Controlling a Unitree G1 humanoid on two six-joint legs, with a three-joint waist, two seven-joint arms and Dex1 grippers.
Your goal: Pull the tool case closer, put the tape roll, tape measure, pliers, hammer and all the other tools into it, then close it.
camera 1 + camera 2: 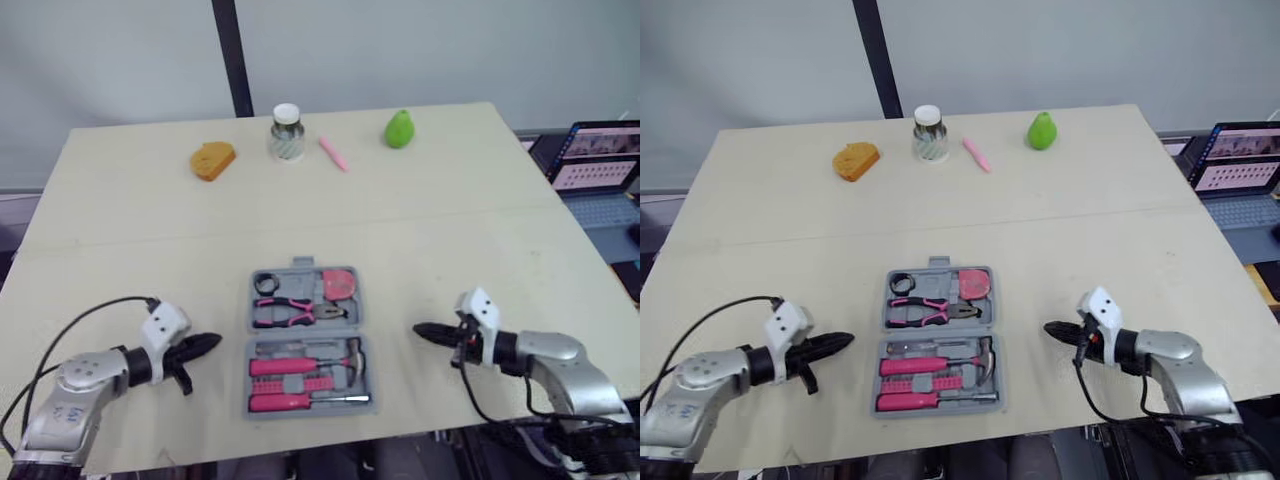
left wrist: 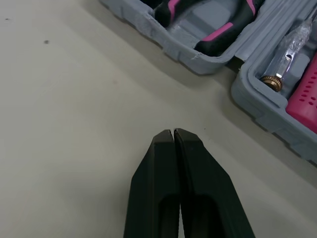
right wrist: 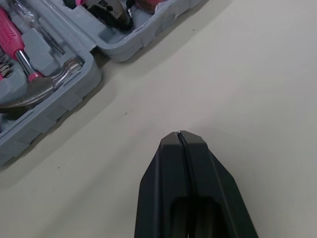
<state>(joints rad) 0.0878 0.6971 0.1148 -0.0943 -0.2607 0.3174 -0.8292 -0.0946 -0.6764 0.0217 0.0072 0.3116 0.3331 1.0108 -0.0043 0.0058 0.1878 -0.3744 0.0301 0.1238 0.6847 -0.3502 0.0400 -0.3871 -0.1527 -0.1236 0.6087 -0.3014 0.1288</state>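
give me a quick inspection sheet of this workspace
surface: beige table, seam across the middle
job's things: tool case open near the front edge; tape roll, tape measure, pliers, hammer, screwdriver inside
clutter: orange item, jar, pink pen, green pear at the far edge
grippers: left pincer shut, left of case; right pincer shut, right of case; both empty
cables: left cable, right cable, black, looping off the arms
surroundings: black pole, laptop
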